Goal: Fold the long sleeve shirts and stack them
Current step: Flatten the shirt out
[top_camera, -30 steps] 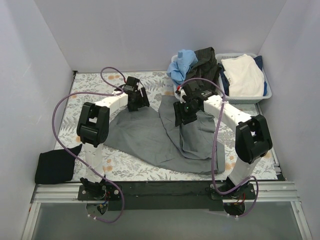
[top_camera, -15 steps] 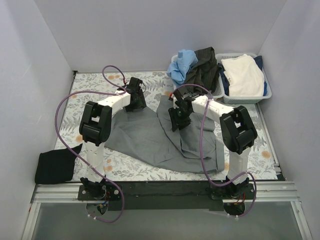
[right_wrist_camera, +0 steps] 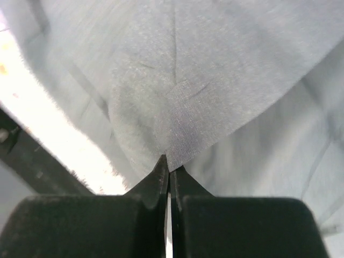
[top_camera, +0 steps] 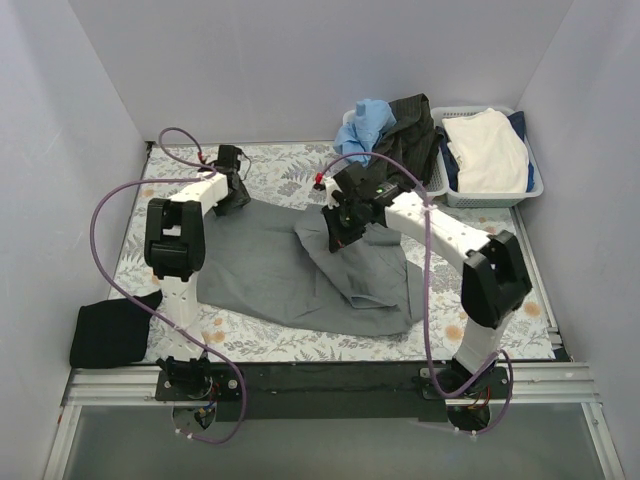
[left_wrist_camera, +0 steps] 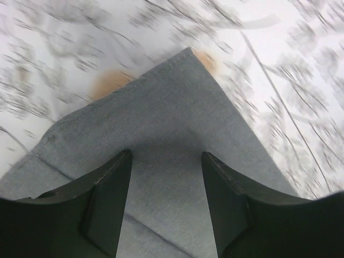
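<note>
Folding step on the grey shirt (top_camera: pixel 290 275), spread left of the white basket (top_camera: pixel 495 197); right gripper (right_wrist_camera: pixel 169 164) is clamped on a raised fold; left gripper (left_wrist_camera: pixel 166 158) presses parted on the cloth near a corner, dragging it along; next, pinch that corner and carry both edges across.

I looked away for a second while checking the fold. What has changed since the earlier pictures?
The right hand has shut on a pinch of the grey shirt and pulled it leftward. The left hand moved out to the shirt's far-left corner, jaws open. The black shirt and the basket stayed put.
</note>
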Controlling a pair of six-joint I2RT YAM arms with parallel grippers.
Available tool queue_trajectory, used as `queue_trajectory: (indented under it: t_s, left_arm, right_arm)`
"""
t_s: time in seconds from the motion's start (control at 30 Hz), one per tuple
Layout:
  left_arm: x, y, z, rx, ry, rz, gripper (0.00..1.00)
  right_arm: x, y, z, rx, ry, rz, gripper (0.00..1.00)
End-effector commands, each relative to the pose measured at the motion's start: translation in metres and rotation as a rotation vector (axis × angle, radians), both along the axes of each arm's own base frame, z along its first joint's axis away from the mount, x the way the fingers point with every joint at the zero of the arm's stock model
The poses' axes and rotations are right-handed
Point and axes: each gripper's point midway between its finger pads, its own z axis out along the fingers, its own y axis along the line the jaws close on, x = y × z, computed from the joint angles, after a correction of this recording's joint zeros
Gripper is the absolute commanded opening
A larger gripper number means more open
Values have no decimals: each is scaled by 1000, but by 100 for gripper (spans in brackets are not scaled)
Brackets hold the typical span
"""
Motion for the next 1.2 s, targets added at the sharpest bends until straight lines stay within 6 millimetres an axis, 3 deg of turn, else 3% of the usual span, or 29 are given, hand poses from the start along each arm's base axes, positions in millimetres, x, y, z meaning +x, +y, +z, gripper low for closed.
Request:
queue_trajectory:
  t_s: [0.0, 0.07, 0.13, 0.17, 0.3, 0.47, 0.57, 0.67, 0.73, 0.77, 0.8, 0.83, 0.87, 0.9, 0.93, 0.97, 1.0, 1.03, 1.07, 1.1, 1.13, 1.17]
  left_arm:
    - [-29, 54, -46, 30, 160, 134, 54]
    - [-22, 71, -43, 26, 144, 177, 54]
    - [-17, 74, -44, 23, 139, 191, 54]
    - [-15, 94, -41, 19, 130, 237, 54]
    - [8, 108, -25, 11, 55, 298, 55]
    - [22, 133, -15, 17, 15, 384, 56]
    - [27, 139, -7, 7, -7, 389, 61]
    - [26, 138, 3, 2, -19, 368, 65]
    - [26, 133, 10, -22, -43, 342, 71]
    - [16, 130, 6, -23, -27, 331, 72]
    - [15, 129, 23, -32, -60, 323, 75]
    - [15, 129, 30, -33, -81, 317, 76]
    - [5, 128, 28, -33, -67, 314, 78]
    - [2, 127, 47, -36, -101, 311, 79]
    - [-2, 124, 51, -41, -106, 303, 80]
    - [-14, 123, 51, -39, -92, 297, 81]
    - [-21, 121, 54, -44, -92, 296, 81]
    - [-26, 117, 73, -63, -131, 277, 82]
    - [-32, 115, 77, -72, -136, 276, 83]
    - [-50, 111, 65, -80, -100, 269, 83]
    - [-57, 105, 82, -101, -134, 255, 84]
    - [-68, 103, 79, -110, -124, 253, 84]
  right_arm:
    - [-49, -10, 52, 127, -27, 182, 1]
    - [-76, -21, 57, 156, -6, 223, 1]
    - [-100, -27, 66, 192, 41, 243, 1]
    - [-111, -32, 58, 177, 82, 240, 1]
    - [-151, -51, 46, 137, 214, 221, 1]
    - [-172, -79, 27, 37, 290, 157, 1]
    - [-183, -92, 12, -10, 341, 128, 1]
    - [-172, -92, 8, -27, 289, 79, 1]
    - [-155, -82, 13, -3, 228, 68, 1]
    - [-148, -76, 16, 10, 204, 70, 1]
    - [-136, -68, 15, 17, 182, 65, 1]
    - [-124, -58, 26, 45, 141, 70, 1]
    - [-114, -48, 31, 71, 107, 84, 1]
    - [-106, -41, 26, 62, 115, 86, 1]
    - [-92, -27, 44, 99, 71, 95, 1]
    - [-86, -20, 48, 106, 63, 108, 1]
    - [-76, -12, 42, 95, 70, 114, 1]
    - [-69, -6, 45, 97, 55, 120, 1]
    - [-57, 4, 58, 118, 11, 126, 1]
    - [-42, 6, 45, 71, 0, 98, 1]
    - [-32, 8, 41, 47, -14, 79, 1]
    - [-18, 14, 34, 27, -16, 62, 1]
